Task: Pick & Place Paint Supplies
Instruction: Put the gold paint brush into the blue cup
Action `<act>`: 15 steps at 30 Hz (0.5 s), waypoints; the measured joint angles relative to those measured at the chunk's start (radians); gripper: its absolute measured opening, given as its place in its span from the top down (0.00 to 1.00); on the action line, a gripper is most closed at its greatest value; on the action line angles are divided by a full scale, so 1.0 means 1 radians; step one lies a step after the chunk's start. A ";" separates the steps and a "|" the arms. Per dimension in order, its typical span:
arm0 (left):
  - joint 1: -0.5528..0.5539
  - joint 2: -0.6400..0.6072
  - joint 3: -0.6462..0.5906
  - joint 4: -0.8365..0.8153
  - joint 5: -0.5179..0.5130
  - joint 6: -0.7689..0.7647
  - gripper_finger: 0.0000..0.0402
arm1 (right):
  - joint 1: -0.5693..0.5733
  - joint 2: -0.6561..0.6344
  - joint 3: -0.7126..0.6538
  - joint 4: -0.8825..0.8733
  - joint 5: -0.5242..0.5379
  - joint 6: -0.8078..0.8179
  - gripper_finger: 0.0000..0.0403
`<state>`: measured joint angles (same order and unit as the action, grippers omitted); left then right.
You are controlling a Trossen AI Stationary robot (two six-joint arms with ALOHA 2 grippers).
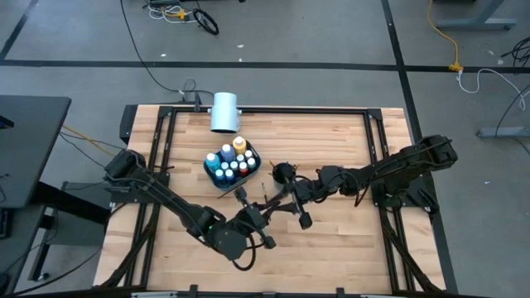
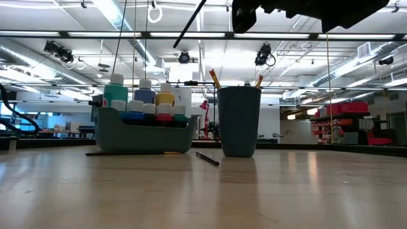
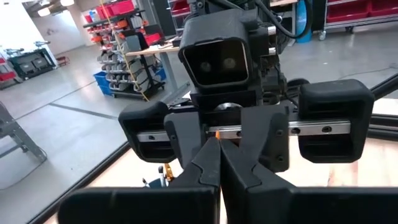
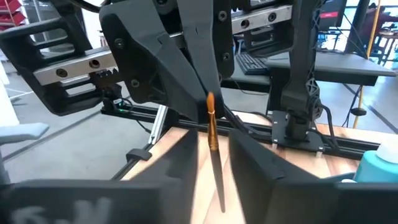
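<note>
Grippers meet mid-table: left gripper (image 4: 205,93) pinches paintbrush (image 4: 213,134), right gripper's (image 3: 219,165) grip unclear

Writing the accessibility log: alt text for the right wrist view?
A thin dark-handled paintbrush is pinched by the left pincer, its other end between the right pincer's fingers. Wooden table below, a teal bottle at the edge.

The two claws meet mid-table, the left claw (image 1: 258,217) facing the right claw (image 1: 287,199), a brush (image 4: 212,134) between them. The caddy (image 1: 212,174) of bottles (image 1: 232,159) sits just behind the left claw; the cup (image 1: 284,172) stands right behind the right claw, beside the caddy. Another brush (image 2: 207,159) lies on the table (image 1: 348,240) before the cup.
</note>
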<state>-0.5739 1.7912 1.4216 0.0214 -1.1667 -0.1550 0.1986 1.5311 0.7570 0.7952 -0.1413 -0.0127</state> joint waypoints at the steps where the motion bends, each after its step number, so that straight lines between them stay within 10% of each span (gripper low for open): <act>1: 0.000 0.000 0.000 0.000 0.001 0.006 1.00 | 0.000 0.000 0.000 0.001 -0.001 -0.002 0.80; 5: 0.000 0.000 0.000 -0.001 0.011 0.028 0.97 | 0.000 -0.001 0.000 0.005 -0.010 -0.030 0.96; 15: -0.005 0.000 0.000 -0.015 0.027 0.029 0.86 | -0.002 -0.178 0.000 -0.280 0.104 -0.079 0.98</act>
<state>-0.5793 1.7912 1.4216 0.0060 -1.1395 -0.1261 0.1967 1.3526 0.7567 0.5156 -0.0374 -0.0916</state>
